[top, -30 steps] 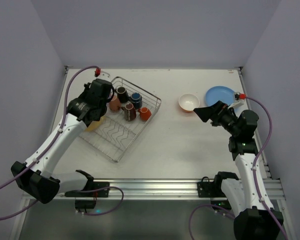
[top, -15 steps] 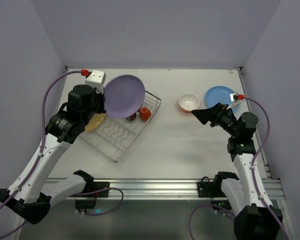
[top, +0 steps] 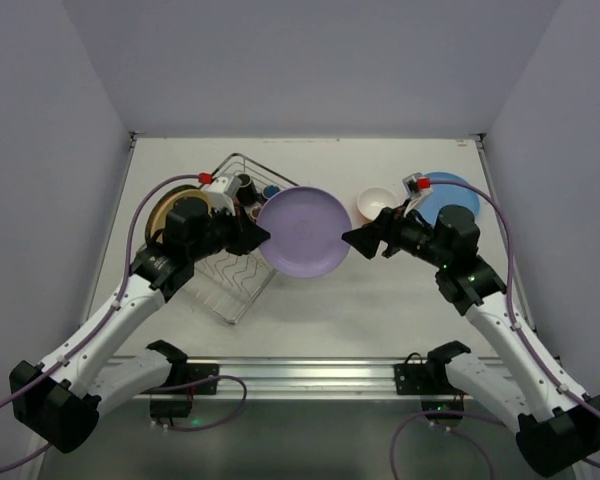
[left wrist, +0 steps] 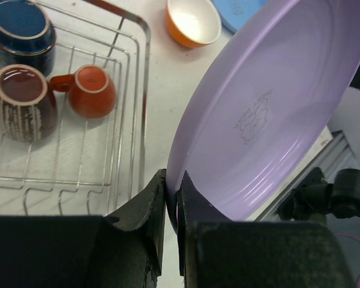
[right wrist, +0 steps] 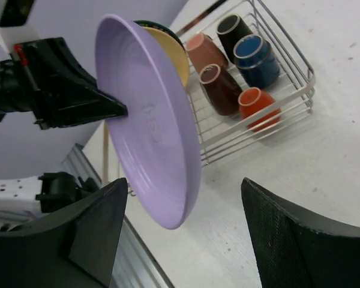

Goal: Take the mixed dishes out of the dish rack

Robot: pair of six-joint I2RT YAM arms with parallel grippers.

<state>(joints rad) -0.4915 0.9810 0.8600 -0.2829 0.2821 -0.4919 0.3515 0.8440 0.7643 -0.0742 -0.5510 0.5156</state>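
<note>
My left gripper (top: 263, 237) is shut on the left rim of the lavender plate (top: 303, 232) and holds it nearly flat in the air, over the right edge of the dish rack (top: 230, 292). The left wrist view shows its fingers (left wrist: 150, 204) clamping the rim of the plate (left wrist: 270, 114). My right gripper (top: 354, 239) is open at the plate's right edge. In the right wrist view the plate (right wrist: 150, 120) hangs between its spread fingers (right wrist: 102, 222); I cannot tell if they touch it. In the rack (right wrist: 288, 102) are pink (right wrist: 205, 51), black (right wrist: 233, 30), blue-lined (right wrist: 259, 57), brown (right wrist: 219, 87) and orange (right wrist: 258, 102) mugs and a yellow plate (right wrist: 171, 54).
The orange bowl (top: 377, 203), white inside, and the blue plate (top: 445, 190) lie on the table at the back right. A metal rail (top: 310, 375) runs along the near edge. Grey walls close in the back and both sides.
My left arm has swung the lavender plate from above the rack to the right, lower, over the table's middle. My right arm has reached left up to the plate's edge.
</note>
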